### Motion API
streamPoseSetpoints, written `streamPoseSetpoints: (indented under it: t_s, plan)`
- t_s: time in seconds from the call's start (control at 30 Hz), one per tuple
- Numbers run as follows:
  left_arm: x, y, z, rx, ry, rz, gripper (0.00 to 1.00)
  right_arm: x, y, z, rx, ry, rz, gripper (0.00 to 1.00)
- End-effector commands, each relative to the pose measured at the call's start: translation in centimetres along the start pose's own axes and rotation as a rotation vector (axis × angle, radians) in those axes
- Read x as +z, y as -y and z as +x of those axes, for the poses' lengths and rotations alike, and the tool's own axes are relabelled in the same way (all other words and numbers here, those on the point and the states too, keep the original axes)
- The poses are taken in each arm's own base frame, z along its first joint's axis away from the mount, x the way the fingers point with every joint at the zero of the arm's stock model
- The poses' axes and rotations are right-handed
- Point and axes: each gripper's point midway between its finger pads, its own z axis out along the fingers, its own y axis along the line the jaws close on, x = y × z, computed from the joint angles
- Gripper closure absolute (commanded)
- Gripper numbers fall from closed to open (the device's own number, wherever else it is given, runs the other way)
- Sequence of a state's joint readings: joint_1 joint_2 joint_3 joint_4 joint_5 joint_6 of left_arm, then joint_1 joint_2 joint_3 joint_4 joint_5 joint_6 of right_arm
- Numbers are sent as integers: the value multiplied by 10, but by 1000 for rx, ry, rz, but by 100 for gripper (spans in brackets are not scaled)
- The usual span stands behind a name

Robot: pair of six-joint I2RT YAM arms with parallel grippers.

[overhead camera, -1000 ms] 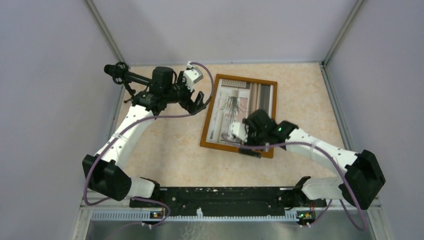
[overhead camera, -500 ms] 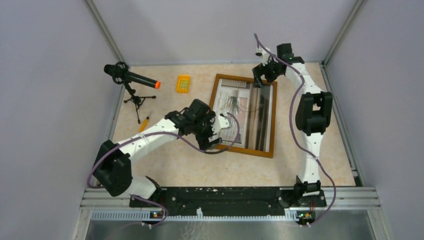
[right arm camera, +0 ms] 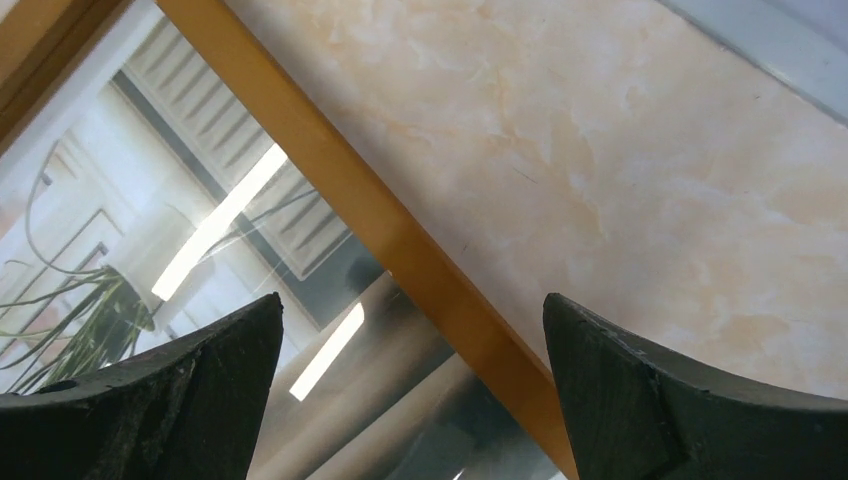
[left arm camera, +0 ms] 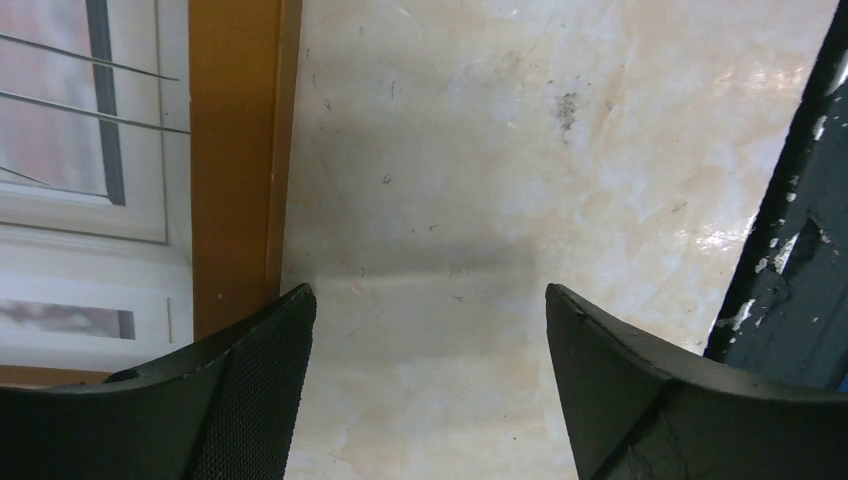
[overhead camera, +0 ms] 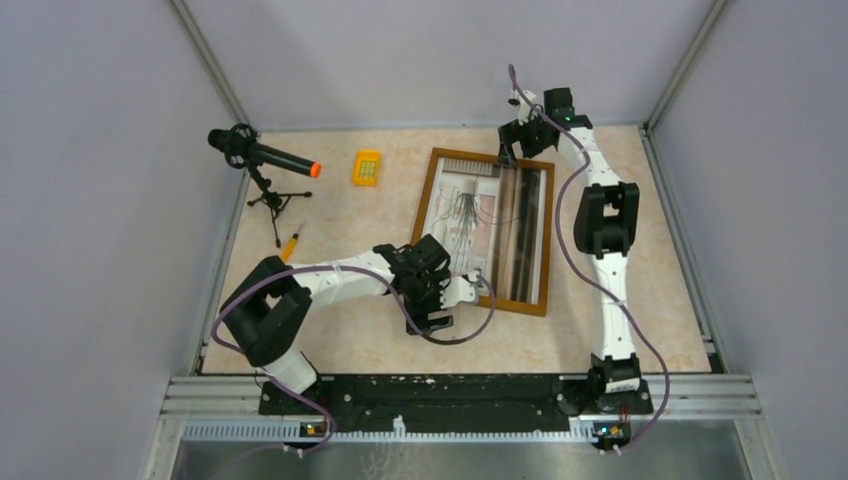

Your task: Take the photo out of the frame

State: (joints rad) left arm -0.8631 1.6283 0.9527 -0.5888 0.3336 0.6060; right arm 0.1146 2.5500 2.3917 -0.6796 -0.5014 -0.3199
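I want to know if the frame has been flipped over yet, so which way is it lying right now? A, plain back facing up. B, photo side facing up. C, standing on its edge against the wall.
B: the frame lies flat on the table, and the photo of the plant shows inside its rim in the top view.

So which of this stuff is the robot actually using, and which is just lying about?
For the job: the frame; the photo still inside it; the left claw and the right claw, both open.

Just lying about: the tripod microphone; the yellow gridded block; the orange pencil.
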Motion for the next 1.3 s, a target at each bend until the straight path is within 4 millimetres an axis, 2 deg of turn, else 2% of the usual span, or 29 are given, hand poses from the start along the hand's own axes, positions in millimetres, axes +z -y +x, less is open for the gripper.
streamPoseSetpoints:
  t_s: [0.0,0.23,0.37,0.43,0.5,0.53,0.67,0.77,0.97,1.13,1.27]
  plan:
    - [4,-19,-5,-3,2,-66,13,23,8,21,68,-13,-33,1]
    - [4,-45,5,-30,-59,-135,14,21,-1,73,202,-126,-130,5]
    - [-10,-67,8,-110,-15,-135,17,3,0,100,284,-186,-163,7]
    - [-16,-74,10,-145,3,-131,17,-7,-5,113,324,-215,-190,8]
    - [-20,-80,15,-164,4,-140,17,-16,-19,122,357,-242,-231,11]
    - [-22,-85,17,-174,3,-153,16,-27,-15,130,393,-247,-240,12]
    - [-32,-112,29,-264,22,-193,15,-56,-46,162,503,-305,-318,16]
    - [-40,-132,29,-310,53,-210,14,-82,-69,185,564,-335,-335,16]
    - [-36,-161,26,-336,22,-245,13,-128,-118,247,583,-491,-340,18]
    - [-31,-192,16,-332,15,-287,13,-159,-135,291,505,-640,-304,18]
    - [-27,-215,3,-325,25,-296,12,-178,-146,310,459,-718,-324,18]
